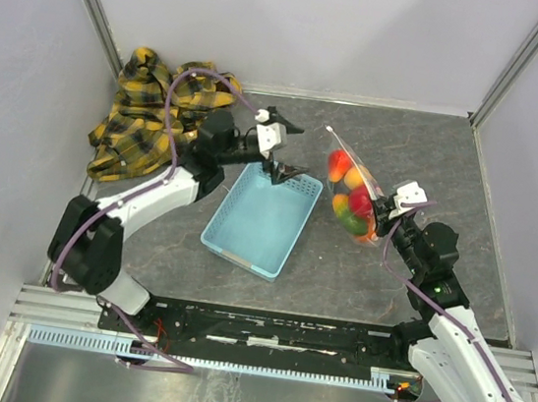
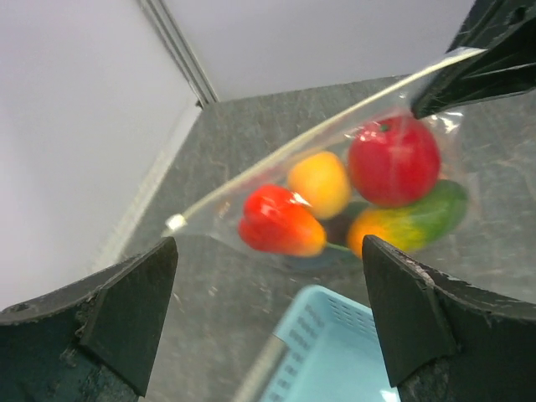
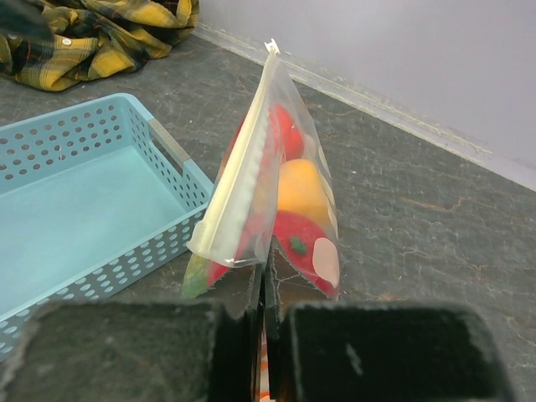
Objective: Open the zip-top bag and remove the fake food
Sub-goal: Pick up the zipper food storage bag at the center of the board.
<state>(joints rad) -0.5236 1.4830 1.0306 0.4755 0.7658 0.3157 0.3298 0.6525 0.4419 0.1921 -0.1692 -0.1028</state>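
Fake food (image 1: 347,194) inside zip-top bag (image 1: 337,144), right of basket (image 1: 242,253); shirt (image 1: 140,123) behind-left.

Plain pale lilac walls (image 1: 302,27) enclose the dark grey, scuffed counter (image 1: 452,166) on three sides, evenly lit — slim metal posts (image 1: 89,1) at its far corners, an aluminium rail (image 1: 46,309) along its near edge.

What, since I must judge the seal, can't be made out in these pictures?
Clear zip-top bag: zip strip sealed or parted? Edge-on in right wrist view, tiny from above.
Glossy plastic fruits: count; they overlap in every view.
Right gripper: pinch blurred, right wrist view.
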